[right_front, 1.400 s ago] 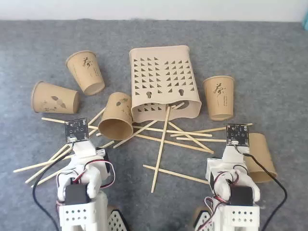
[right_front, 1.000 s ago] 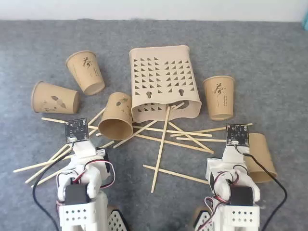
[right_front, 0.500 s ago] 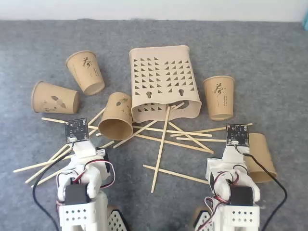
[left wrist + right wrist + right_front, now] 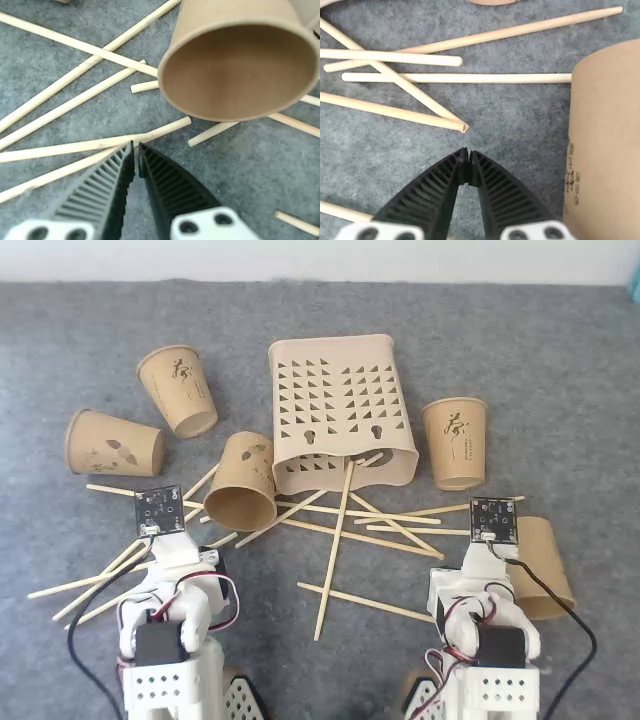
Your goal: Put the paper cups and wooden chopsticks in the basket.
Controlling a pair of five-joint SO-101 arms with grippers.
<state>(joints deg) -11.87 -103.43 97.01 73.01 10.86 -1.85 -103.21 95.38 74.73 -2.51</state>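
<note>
The black ribbed left gripper [image 4: 136,146] and right gripper [image 4: 468,152] are pinched together, empty. Brown paper cups [image 4: 243,483] and thin wooden chopsticks [image 4: 336,540] lie scattered around the tipped-over beige perforated basket [image 4: 340,390]. Flat, crossed sticks may slip from a pinch, and nudged cups could roll away.

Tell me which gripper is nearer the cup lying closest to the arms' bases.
Right. The right gripper sits just beside that cup; the left gripper is far off, near another cup.

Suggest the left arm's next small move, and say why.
Probably open the left tool: its jaws are shut on nothing, tips right by a wooden chopstick, with the tipped paper cup just beyond. Neither can be grasped until they part.
</note>
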